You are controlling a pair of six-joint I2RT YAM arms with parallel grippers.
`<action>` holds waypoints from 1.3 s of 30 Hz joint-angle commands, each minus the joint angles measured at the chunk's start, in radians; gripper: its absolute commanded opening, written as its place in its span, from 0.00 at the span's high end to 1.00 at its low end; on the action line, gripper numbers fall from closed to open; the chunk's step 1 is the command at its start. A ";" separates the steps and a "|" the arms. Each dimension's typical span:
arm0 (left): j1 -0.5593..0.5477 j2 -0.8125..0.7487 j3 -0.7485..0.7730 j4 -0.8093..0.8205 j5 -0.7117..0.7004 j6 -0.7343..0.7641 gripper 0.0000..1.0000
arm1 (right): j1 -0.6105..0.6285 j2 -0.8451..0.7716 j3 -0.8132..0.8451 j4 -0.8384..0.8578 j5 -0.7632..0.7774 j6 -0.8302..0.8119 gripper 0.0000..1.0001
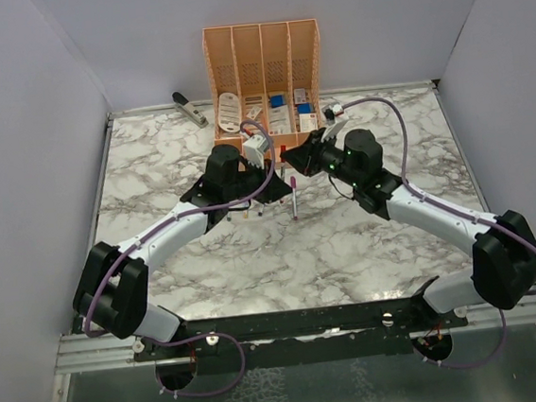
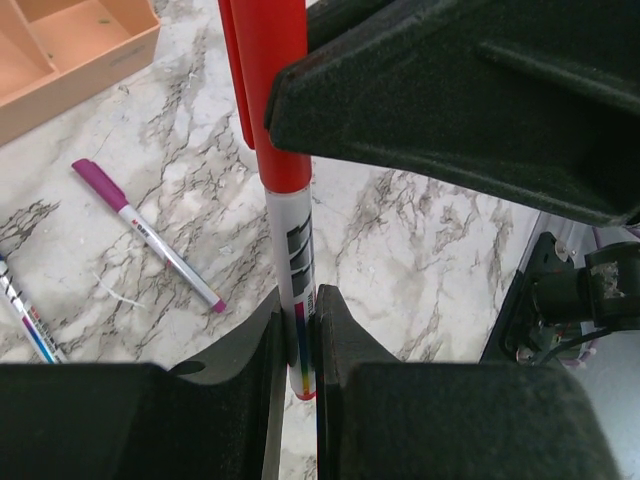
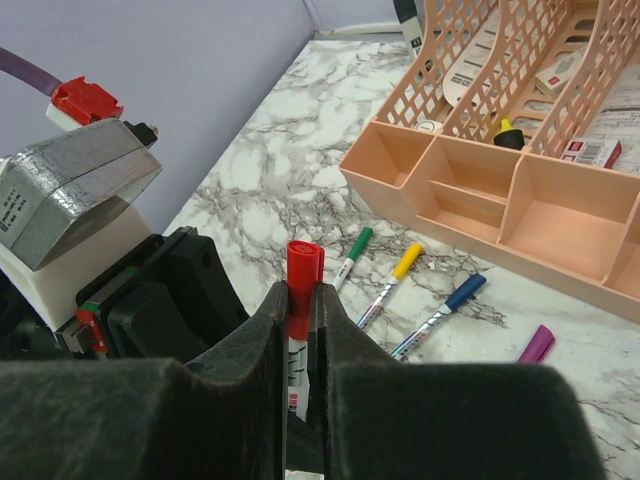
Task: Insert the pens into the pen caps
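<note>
A white pen [image 2: 292, 250] with a red cap [image 2: 280, 90] is held upright between both grippers. My left gripper [image 2: 300, 315] is shut on the pen's lower barrel. My right gripper [image 3: 302, 300] is shut on the red cap [image 3: 303, 262], which sits on the pen's top end. In the top view the two grippers [image 1: 281, 188] [image 1: 294, 157] meet at the table's centre. A purple-capped pen [image 2: 140, 230] lies on the marble beside them. Green [image 3: 352, 250], yellow [image 3: 395, 272] and blue [image 3: 447, 304] capped pens lie in a row in front of the organizer.
An orange desk organizer [image 1: 263, 68] with boxes and cards stands at the back centre; its front trays [image 3: 520, 200] are close behind the pens. A grey stapler-like tool [image 1: 189, 109] lies at the back left. Grey walls enclose the marble table [image 1: 170, 172].
</note>
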 commanded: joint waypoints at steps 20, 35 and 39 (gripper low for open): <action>0.073 -0.034 0.118 0.216 -0.071 -0.028 1.00 | 0.071 0.116 0.022 -0.373 -0.097 -0.088 0.99; 0.079 -0.039 0.026 0.202 -0.004 -0.049 1.00 | 0.086 0.066 0.030 -0.346 0.077 -0.045 0.98; 0.079 -0.034 -0.021 0.140 -0.007 -0.047 1.00 | 0.086 0.015 0.044 -0.363 0.189 -0.054 0.92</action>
